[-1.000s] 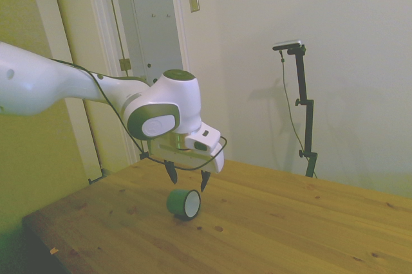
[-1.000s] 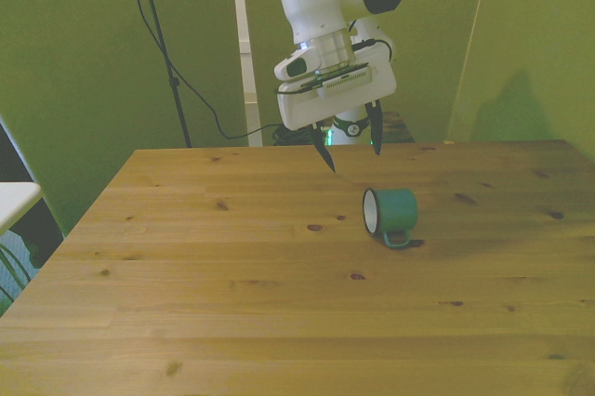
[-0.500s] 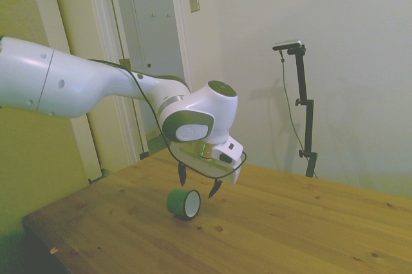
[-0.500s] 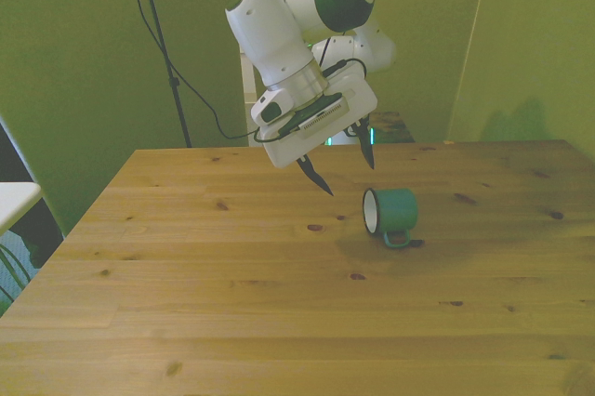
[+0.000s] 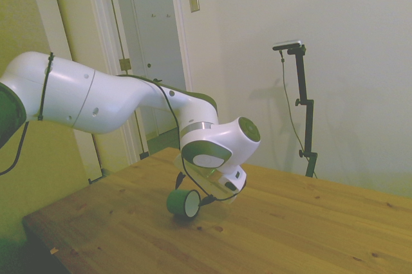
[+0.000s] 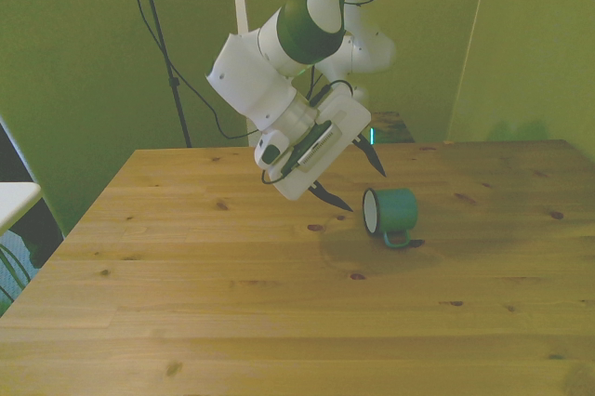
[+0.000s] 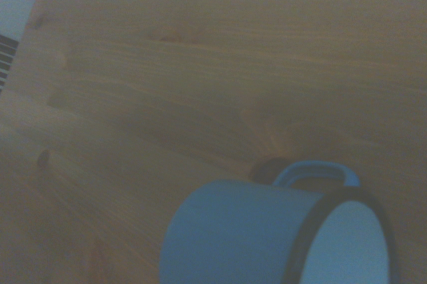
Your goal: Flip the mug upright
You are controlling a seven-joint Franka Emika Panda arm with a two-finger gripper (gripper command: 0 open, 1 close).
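The mug is small, teal-green outside, white inside, w/ a thin dark rim. It lies on its side on the table, not upright. In the front view the open mouth faces the front view's left, and the handle sits low at the near side, touching the wood or almost. In the side view the mug shows its white inside toward the camera, approx. in the middle of the table's width. The wrist view shows the mug from close: round body, dark rim, handle loop beside it, a bit blurred.
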